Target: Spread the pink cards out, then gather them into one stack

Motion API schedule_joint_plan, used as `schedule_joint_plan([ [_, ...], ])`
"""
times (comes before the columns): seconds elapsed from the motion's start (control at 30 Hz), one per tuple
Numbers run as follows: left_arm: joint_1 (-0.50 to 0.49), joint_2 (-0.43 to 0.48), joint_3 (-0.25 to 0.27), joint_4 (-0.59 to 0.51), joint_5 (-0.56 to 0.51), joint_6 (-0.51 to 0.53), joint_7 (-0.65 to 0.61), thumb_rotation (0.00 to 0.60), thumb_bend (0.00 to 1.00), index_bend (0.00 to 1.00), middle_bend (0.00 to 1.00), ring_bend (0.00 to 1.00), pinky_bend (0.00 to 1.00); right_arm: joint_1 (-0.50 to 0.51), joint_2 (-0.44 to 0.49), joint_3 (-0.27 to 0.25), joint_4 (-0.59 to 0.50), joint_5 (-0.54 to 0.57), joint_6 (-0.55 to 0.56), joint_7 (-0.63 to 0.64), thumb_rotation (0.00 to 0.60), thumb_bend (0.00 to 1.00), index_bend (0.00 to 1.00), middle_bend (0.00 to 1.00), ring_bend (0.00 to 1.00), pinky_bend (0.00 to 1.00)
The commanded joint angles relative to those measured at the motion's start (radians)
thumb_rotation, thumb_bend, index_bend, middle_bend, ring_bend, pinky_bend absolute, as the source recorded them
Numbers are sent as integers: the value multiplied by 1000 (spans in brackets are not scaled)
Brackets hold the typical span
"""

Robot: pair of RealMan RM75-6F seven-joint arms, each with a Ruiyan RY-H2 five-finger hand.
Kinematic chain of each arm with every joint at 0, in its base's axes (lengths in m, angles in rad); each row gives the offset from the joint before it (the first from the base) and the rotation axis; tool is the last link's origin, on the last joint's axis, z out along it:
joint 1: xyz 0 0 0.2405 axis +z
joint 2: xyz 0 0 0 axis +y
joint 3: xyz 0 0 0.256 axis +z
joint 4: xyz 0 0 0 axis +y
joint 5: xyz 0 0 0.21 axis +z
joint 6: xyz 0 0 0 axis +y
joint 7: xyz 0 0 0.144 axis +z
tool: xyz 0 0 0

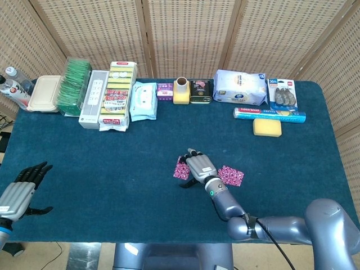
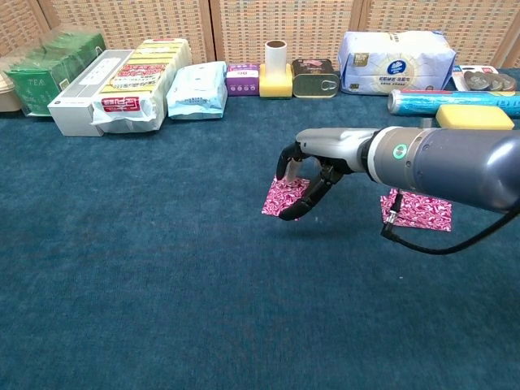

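Observation:
A single pink patterned card (image 2: pixel 280 200) (image 1: pixel 180 170) lies flat on the blue table cloth near the middle. My right hand (image 2: pixel 315 162) (image 1: pixel 199 167) hangs over its right edge, fingers curved down and spread, tips touching the card; I cannot tell whether it is gripped. A small stack of pink cards (image 2: pixel 421 211) (image 1: pixel 232 175) lies to the right, partly behind the forearm in the chest view. At the lower left of the head view, over the cloth near the table's edge, my left hand (image 1: pixel 19 190) holds nothing, its fingers apart.
Goods line the back edge: green tea boxes (image 2: pixel 49 69), a white box (image 2: pixel 85 91), snack packs (image 2: pixel 142 77), a tin (image 2: pixel 315 77), a tissue pack (image 2: pixel 396 53), a foil roll (image 2: pixel 422 100) and a yellow sponge (image 2: pixel 474 119).

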Motion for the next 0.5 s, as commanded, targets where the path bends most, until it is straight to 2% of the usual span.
schedule_joint_plan([
  [0.03,0,2,0,2,1,1,-5,600,32,0,0,0,35,3,-1,-6,3,8,3,-12,400,242,234,235,51,143],
  [0.5,2,2,4,-1,11,6,-3,600,32,0,0,0,35,-19,70,-60,-87,52,47,-75,398,243,235,248,41,143],
])
